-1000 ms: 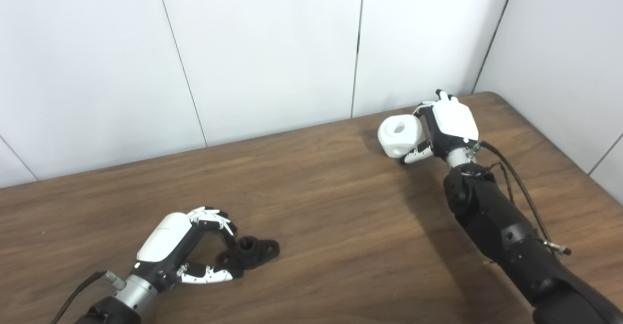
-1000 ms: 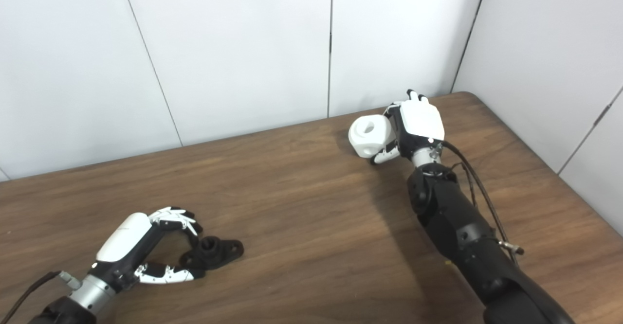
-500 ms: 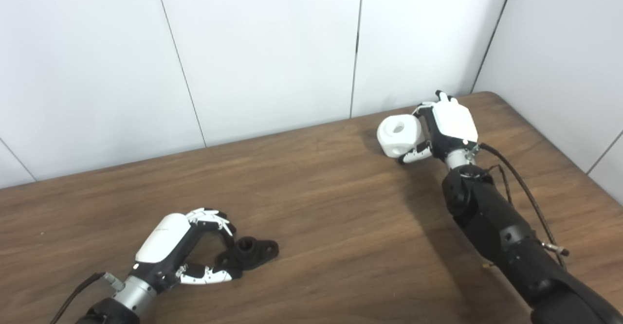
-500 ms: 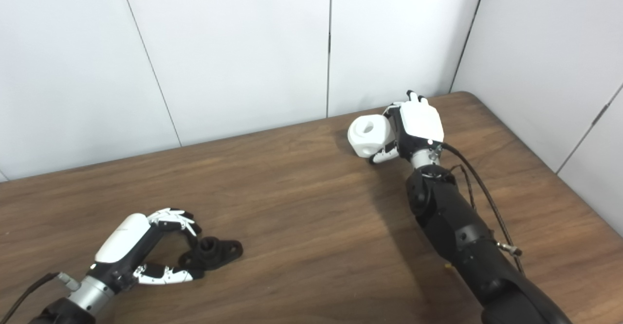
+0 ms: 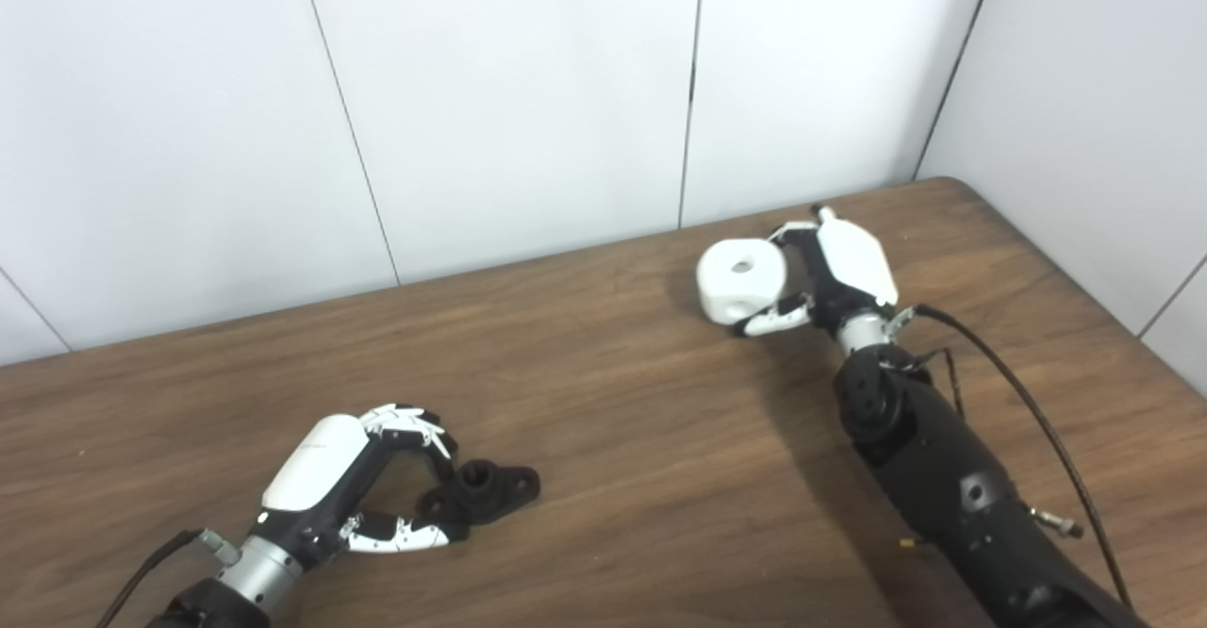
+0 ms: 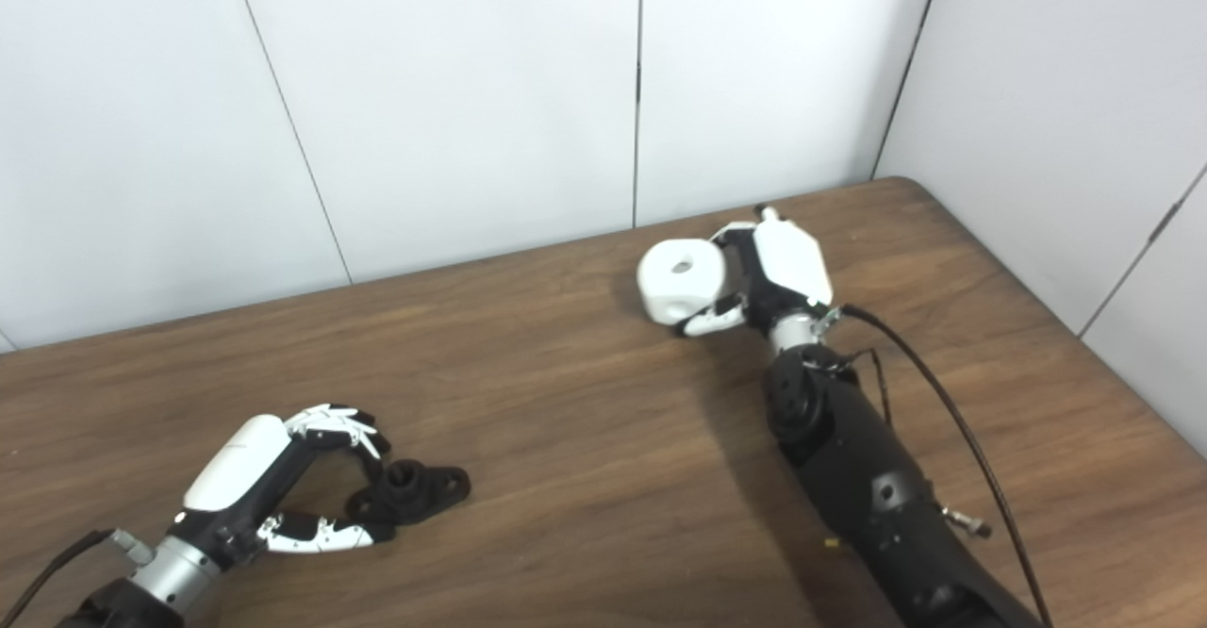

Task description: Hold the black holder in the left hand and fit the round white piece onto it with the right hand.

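In the left eye view, the brown wood-grain worktop [image 5: 603, 402] carries two task parts: one black plastic holder with a raised round socket and flat lugs [image 5: 486, 489], and one round white plastic piece with a hole in its top face [image 5: 741, 278]. There are two robot hands. The left robot hand [image 5: 354, 487] lies low at the near left, its fingers [image 5: 415, 425] curved over the near end of the black holder and its thumb reaching in from below; the tips touch or nearly touch the holder, which rests on the worktop, but a firm grip cannot be told from here. The right robot hand [image 5: 834, 274] at the far right is clasped around the white piece, fingers behind it and thumb beneath, and carries it clear of the wood. The two parts are well apart.

In the right eye view, the same count holds: one black holder [image 6: 412, 489] beside the left robot hand [image 6: 273, 487], one white piece [image 6: 681, 279] gripped in the right robot hand [image 6: 773, 274]. A black cable [image 6: 943, 421] loops along the right forearm. White wall panels [image 6: 453, 90] stand behind.
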You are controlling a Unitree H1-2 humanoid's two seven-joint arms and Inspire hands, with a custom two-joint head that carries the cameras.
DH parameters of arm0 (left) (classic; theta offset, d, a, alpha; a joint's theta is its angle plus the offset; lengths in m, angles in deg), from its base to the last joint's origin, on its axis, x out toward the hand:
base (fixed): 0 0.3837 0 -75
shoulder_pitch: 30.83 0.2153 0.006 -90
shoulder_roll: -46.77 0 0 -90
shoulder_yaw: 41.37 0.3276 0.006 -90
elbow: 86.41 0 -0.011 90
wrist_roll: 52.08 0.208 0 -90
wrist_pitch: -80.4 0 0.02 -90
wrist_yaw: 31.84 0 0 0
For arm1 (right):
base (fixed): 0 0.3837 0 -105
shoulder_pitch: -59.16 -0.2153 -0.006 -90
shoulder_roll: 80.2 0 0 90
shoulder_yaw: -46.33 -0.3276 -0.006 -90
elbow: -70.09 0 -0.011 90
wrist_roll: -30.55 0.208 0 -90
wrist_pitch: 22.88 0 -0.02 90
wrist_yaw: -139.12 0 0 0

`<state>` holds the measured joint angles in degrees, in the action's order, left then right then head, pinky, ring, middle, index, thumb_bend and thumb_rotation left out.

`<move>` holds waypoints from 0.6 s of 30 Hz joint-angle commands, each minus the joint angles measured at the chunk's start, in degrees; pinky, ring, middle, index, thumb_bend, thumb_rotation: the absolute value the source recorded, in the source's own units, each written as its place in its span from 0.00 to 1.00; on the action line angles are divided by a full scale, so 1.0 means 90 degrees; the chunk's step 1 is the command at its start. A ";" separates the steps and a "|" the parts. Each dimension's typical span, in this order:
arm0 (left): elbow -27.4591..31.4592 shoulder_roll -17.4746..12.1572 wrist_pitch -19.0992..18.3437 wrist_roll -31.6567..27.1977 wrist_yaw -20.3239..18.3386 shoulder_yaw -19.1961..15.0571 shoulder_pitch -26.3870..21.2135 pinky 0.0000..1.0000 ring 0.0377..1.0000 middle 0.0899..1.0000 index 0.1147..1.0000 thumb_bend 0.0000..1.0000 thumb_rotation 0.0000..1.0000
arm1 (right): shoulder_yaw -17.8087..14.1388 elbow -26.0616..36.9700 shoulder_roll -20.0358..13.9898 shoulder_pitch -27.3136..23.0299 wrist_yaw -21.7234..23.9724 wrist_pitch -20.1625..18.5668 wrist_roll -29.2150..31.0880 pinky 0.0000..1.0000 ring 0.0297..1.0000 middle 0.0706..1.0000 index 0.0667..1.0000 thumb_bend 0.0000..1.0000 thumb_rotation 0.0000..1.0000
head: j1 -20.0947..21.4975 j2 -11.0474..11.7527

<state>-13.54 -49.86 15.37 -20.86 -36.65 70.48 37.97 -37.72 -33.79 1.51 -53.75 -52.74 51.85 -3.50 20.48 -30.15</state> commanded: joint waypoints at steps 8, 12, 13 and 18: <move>-0.0076 -0.0114 -0.0078 0.0187 -0.0242 0.0101 0.0073 0.90 0.81 0.63 0.41 0.52 0.05 | 0.0015 0.0919 0.0078 -0.0197 0.0537 0.0013 0.0147 1.00 0.96 0.79 0.45 0.52 0.16 | -0.0073 -0.0038; -0.0087 -0.0092 -0.0098 0.0198 -0.0237 0.0107 0.0068 0.90 0.81 0.63 0.41 0.52 0.05 | 0.0098 0.1271 0.0175 -0.0137 0.0819 -0.0120 0.0075 1.00 0.97 0.79 0.45 0.52 0.16 | -0.0192 -0.0094; -0.0087 -0.0083 -0.0116 0.0201 -0.0246 0.0111 0.0063 0.90 0.82 0.64 0.42 0.52 0.05 | 0.0116 0.1350 0.0196 -0.0120 0.0875 -0.0141 0.0055 1.00 0.96 0.79 0.45 0.52 0.15 | -0.0246 -0.0102; -0.0223 0.0003 -0.0073 0.0306 -0.0073 0.0131 0.0057 0.90 0.82 0.64 0.41 0.52 0.05 | 0.0365 0.1764 0.0213 -0.0013 0.1317 -0.0195 -0.0033 1.00 0.97 0.79 0.45 0.52 0.15 | -0.0497 -0.0133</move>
<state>-14.06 -49.49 15.21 -20.60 -36.02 70.54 37.94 -34.37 -20.59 4.06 -52.33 -41.01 49.45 -2.88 16.09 -31.29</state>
